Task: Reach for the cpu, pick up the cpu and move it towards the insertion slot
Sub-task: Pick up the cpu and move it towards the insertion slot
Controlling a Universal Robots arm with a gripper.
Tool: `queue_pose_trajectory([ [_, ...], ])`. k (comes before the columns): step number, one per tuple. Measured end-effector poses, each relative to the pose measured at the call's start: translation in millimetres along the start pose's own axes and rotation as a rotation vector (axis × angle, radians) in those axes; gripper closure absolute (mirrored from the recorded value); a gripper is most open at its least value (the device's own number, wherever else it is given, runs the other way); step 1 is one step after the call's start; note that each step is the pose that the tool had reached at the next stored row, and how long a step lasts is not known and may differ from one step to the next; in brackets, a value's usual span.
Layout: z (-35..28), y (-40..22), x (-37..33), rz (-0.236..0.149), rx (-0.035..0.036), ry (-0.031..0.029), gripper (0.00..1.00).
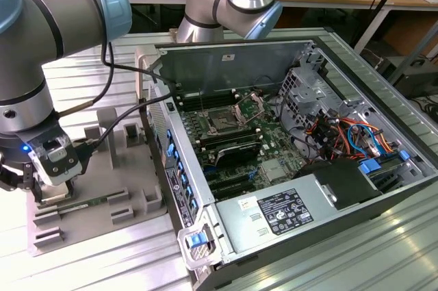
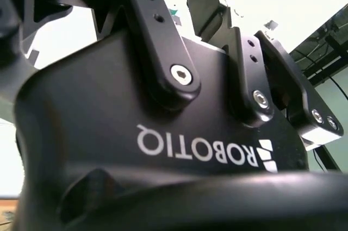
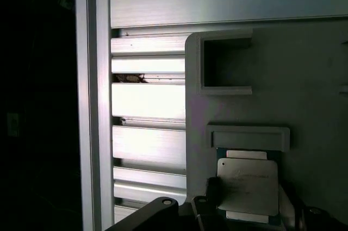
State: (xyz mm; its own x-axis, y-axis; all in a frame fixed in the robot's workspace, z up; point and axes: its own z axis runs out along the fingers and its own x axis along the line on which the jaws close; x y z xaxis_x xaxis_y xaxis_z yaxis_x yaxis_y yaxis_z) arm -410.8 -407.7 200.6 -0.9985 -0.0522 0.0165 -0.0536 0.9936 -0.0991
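Observation:
The cpu (image 3: 247,185) is a small square chip with a pale silver top. It lies flat in a recess of the grey fixture tray (image 3: 315,106), just below a raised grey lip. My gripper (image 3: 247,205) is down at the chip, its dark parts on either side of it. In the exterior view, the gripper (image 1: 51,183) hangs low over the tray (image 1: 130,168) at the exterior view's left. The insertion slot (image 1: 222,121) is a dark square socket on the motherboard inside the open computer case, with its silver bracket raised. The gripper's black body (image 2: 163,133) appears close up in the second wrist view.
The open computer case (image 1: 205,236) lies on a slatted aluminium table (image 1: 82,72), to the exterior view's right of the tray. A thin green memory stick (image 1: 85,205) rests on the tray near the gripper. Cables, drive cages and a power supply (image 1: 280,209) fill the case.

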Motion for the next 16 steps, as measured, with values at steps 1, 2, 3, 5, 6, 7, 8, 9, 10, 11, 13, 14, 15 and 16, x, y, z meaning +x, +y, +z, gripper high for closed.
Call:
queue_pose_trajectory([
  [1,-1.5,-0.2,0.0,0.000,0.0001,-0.0001,0.49],
  [2,-2.7,-0.3,0.1,0.000,0.0001,-0.0002,0.49],
  [3,-3.3,-0.3,0.0,0.000,0.0000,-0.0004,0.49],
  [5,-3.5,-0.3,0.1,0.000,-0.0008,-0.0005,0.49],
  [6,-3.6,-0.3,0.2,0.000,-0.0019,-0.0004,0.49],
  [7,-3.6,-0.3,0.2,0.000,-0.0022,-0.0003,0.49],
  [8,-3.6,-0.4,0.1,0.000,-0.0024,-0.0003,0.49],
  [9,-3.6,-0.4,0.1,0.000,-0.0023,-0.0002,0.49],
  [10,-3.0,-0.3,0.1,0.000,-0.0023,-0.0004,0.49],
  [11,-1.1,-0.1,0.0,-0.002,-0.0022,-0.0004,0.49],
  [13,0.9,0.8,-0.1,-0.003,0.0019,-0.0004,0.49],
  [14,1.9,1.1,-0.1,-0.004,0.0031,-0.0002,0.49],
  [15,2.5,1.2,-0.1,-0.004,0.0032,0.0000,0.49],
  [16,3.2,1.3,0.0,-0.005,0.0034,0.0001,0.49],
])
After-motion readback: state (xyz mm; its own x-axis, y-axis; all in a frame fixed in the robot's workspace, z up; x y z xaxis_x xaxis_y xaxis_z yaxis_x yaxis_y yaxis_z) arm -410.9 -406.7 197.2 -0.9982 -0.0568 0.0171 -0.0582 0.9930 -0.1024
